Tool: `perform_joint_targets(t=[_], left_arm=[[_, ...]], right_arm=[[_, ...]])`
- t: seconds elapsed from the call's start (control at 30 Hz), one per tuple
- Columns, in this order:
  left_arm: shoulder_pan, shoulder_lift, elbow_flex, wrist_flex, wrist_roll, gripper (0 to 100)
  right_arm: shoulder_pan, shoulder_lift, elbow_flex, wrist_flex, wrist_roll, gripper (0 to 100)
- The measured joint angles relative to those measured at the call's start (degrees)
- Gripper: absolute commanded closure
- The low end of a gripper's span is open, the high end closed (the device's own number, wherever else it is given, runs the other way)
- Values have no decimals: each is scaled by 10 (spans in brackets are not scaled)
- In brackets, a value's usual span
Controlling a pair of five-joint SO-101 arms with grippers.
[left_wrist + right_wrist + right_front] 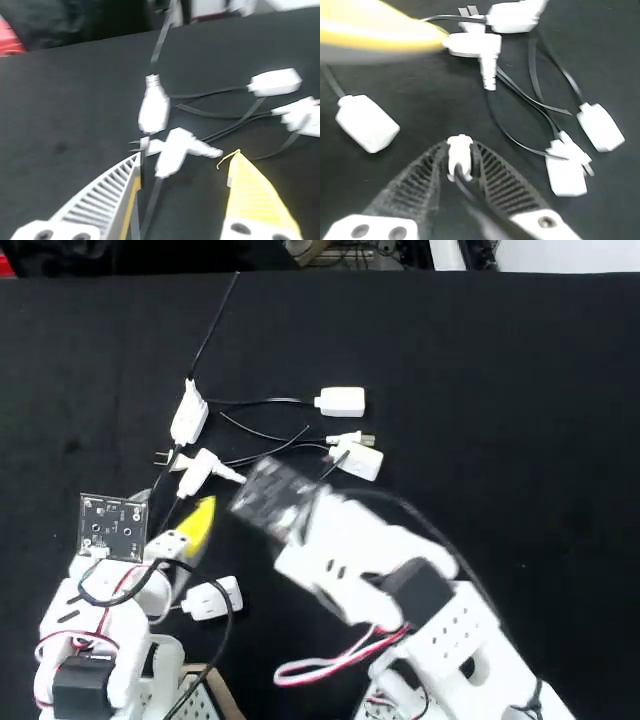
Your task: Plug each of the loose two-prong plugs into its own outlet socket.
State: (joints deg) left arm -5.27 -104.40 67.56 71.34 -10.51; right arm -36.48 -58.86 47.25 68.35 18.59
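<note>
My left gripper point(186, 156) is open, with its white ribbed finger and yellow finger on either side of a white T-shaped plug point(172, 150) lying on the black table. In the high view this plug point(205, 468) lies just beyond the left gripper point(188, 525). My right gripper point(460, 150) is shut on a small white plug point(459, 159) with a black cord. It hovers over the table's middle point(262, 495), close to the T-shaped plug point(477, 47). A long white connector point(190, 415) lies behind that plug.
A white block point(341, 400) and a pronged white plug point(357, 458) lie to the right, joined by black cords. Another white block point(212, 598) sits beside the left arm's base. The black table point(500, 390) is bare at the right and back.
</note>
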Motion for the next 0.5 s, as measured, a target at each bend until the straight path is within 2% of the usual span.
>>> perform_joint_targets(t=[0.1, 0.23, 0.4, 0.5], left_arm=[[-55, 25, 0, 13, -65, 720], [-65, 136, -3, 32, -166, 722], [8, 297, -79, 128, -310, 722], [76, 319, -117, 196, -378, 722]], right_arm=[[76, 0, -49, 53, 0, 987], [128, 22, -84, 84, 8, 987], [165, 110, -103, 83, 29, 987], [187, 173, -122, 72, 40, 987]])
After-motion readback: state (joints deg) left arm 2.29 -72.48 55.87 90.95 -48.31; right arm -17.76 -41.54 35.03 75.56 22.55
